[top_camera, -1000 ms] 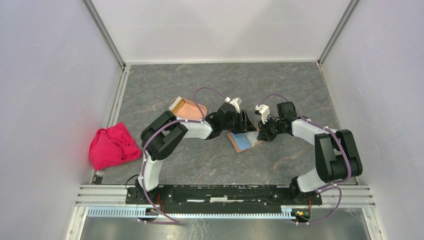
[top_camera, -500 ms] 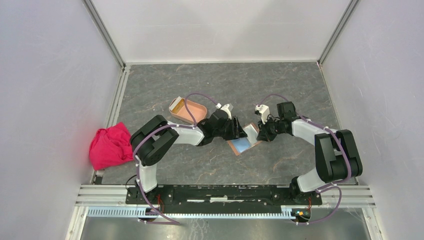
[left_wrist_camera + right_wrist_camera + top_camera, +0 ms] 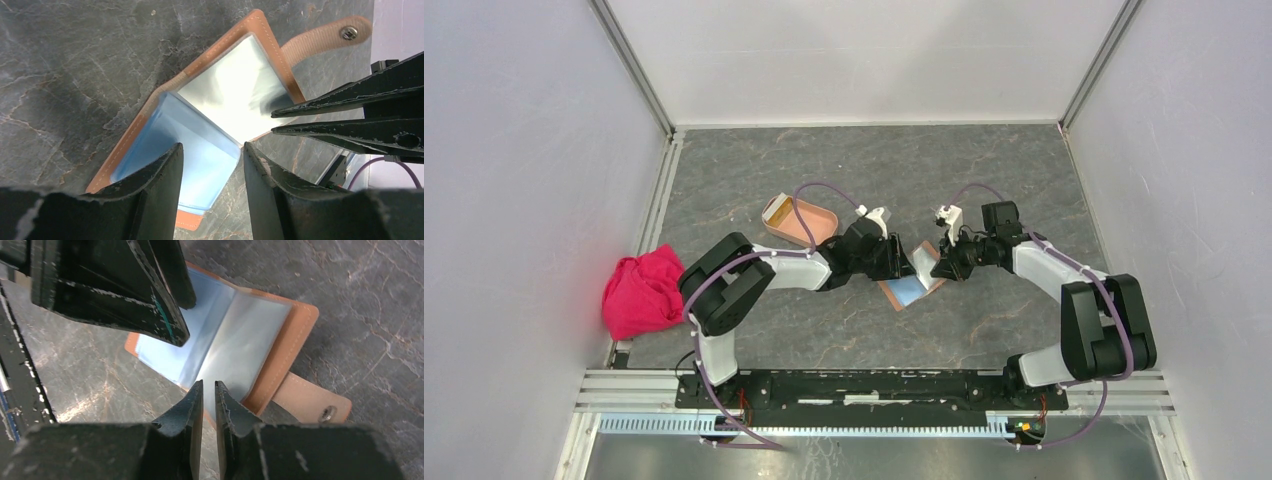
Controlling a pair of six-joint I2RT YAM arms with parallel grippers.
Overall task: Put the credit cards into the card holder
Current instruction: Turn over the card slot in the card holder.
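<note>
— Where are the arms?

— Both meet at mid-table [image 3: 984,170], over an open brown wallet [image 3: 220,47] lying flat with its snap tab [image 3: 325,37] stretched out on the right arm's side.

— And the left gripper [image 3: 212,147]?

— Its jaws stand moderately wide, with nothing between them. It hangs over the wallet's left half, where a blue card [image 3: 200,140] sits under a clear sleeve; the card shows through the gap. I cannot tell whether the fingers touch it.

— The right gripper [image 3: 209,385]?

— Narrow: the jaws are nearly together, with only a slim slit between them. It comes in from the other side, tips at the near edge of the clear sleeve [image 3: 235,95] on the wallet's right half. The sleeve is glossy and see-through, and no card colour shows in it. Touching or just above, I cannot say. In the left wrist view its fingers reach in low from the right, tips pointing toward the left gripper, the two pincers close but apart.

— Where is the tray [image 3: 809,222]?

— On the table to the left of the wallet and a little farther back, just beyond the left forearm and apart from the wallet. It is salmon-pink with a low rim. The arm's purple cable arcs above it. Something orange with a pale edge [image 3: 776,210] sits at its left end — too small to make out.

— Anything else?

— A crumpled pink cloth [image 3: 646,292] lies at the table's left edge, against the wall and well apart from everything else.
</note>
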